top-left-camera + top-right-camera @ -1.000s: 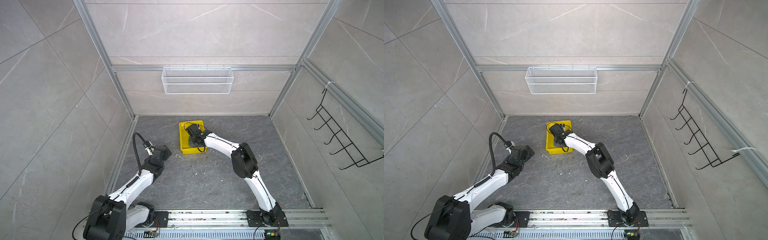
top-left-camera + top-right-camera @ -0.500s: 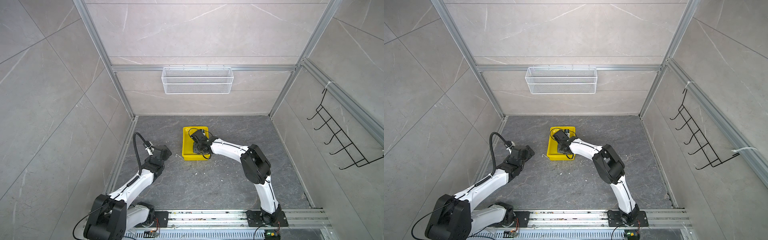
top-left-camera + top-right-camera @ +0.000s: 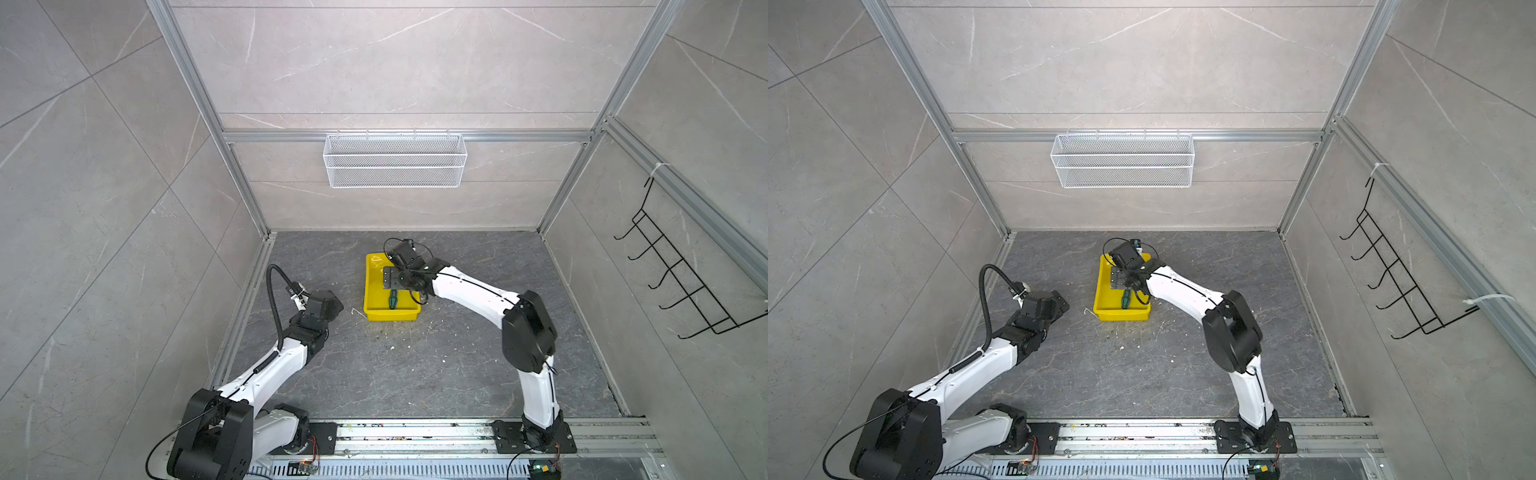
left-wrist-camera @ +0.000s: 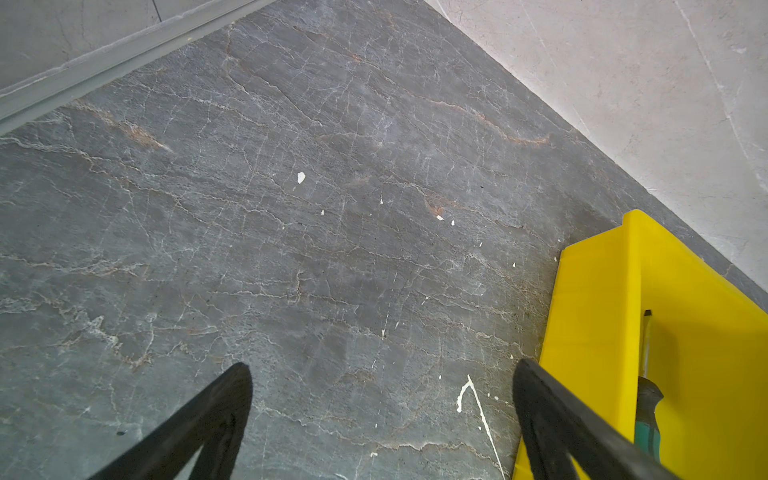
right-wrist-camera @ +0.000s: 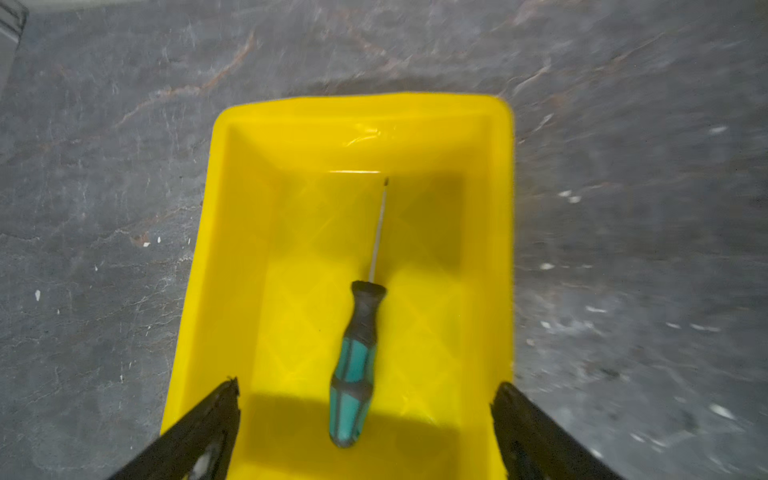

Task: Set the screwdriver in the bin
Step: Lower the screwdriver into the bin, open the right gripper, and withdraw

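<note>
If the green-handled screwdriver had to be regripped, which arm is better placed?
Right, likely. The right gripper hangs open above the green-handled screwdriver lying inside the shallow yellow plastic bin; the left gripper, open, is beside the bin over the floor.

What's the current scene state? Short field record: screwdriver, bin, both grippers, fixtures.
screwdriver: lying flat on the bin's bottom, no gripper touching it
bin: yellow, sits on the tabletop, holds only the screwdriver
right gripper: open, above the screwdriver's handle end, holding nothing
left gripper: open, empty, over bare tabletop beside the bin
fixtures: white wire mesh basket on the back wall; black hook rack on the right wall
task: looks done
</note>
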{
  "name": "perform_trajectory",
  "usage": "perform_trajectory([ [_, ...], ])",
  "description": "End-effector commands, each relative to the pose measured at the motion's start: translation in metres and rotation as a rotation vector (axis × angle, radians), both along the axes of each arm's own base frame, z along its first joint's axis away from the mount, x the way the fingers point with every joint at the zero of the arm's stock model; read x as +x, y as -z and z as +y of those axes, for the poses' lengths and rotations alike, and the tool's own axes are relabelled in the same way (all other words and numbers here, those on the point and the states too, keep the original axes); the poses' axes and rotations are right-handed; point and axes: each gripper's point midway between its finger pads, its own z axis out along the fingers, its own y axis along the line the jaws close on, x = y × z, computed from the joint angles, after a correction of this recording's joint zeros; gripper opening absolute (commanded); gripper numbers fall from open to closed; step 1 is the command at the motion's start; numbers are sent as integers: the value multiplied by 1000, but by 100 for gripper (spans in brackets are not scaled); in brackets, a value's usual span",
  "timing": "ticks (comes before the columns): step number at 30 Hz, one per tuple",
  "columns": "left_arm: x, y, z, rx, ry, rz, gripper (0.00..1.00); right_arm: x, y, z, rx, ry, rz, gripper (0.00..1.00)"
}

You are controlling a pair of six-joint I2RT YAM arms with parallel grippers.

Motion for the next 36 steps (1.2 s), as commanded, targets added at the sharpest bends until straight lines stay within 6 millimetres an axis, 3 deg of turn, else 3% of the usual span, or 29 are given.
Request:
perform_trajectory([
  [1, 10, -24, 1, 7, -11, -69, 100, -15, -78, -70, -52, 59, -142, 99],
  [2, 10, -24, 1, 8, -8, -73, 100, -17, -81, -91, -65, 85, -149, 99],
  [5, 10, -23, 1, 8, -5, -95, 100, -25, -84, -180, -140, 232, -185, 100],
  [8, 9, -20, 2, -2, -17, -104, 100, -43, -74, -272, -356, 446, -260, 100],
  [9, 9, -20, 1, -9, -13, -104, 100, -51, -64, -295, -424, 499, -266, 100],
  [11, 8, -19, -2, -21, -1, -107, 100, -57, -44, -317, -467, 499, -266, 100],
  [13, 8, -19, -3, -30, 5, -117, 100, -56, -12, -314, -401, 400, -245, 100],
  [16, 11, -19, -7, -36, 22, -127, 100, -57, 19, -310, -332, 379, -228, 100],
  [20, 12, -20, -9, -27, 41, -131, 100, -44, 41, -328, -405, 424, -261, 100],
  [24, 12, -24, -13, -38, 71, -160, 100, -23, 67, -338, -341, 431, -274, 100],
  [28, 12, -26, -14, -46, 81, -195, 100, -6, 72, -319, -303, 299, -285, 100],
  [30, 14, -26, -15, -40, 88, -200, 100, -7, 72, -307, -300, 238, -300, 100],
  [33, 18, -23, -17, -32, 92, -176, 100, -20, 64, -298, -290, 206, -402, 100],
  [36, 18, -22, -19, -29, 107, -142, 100, -31, 60, -302, -238, 235, -486, 100],
])
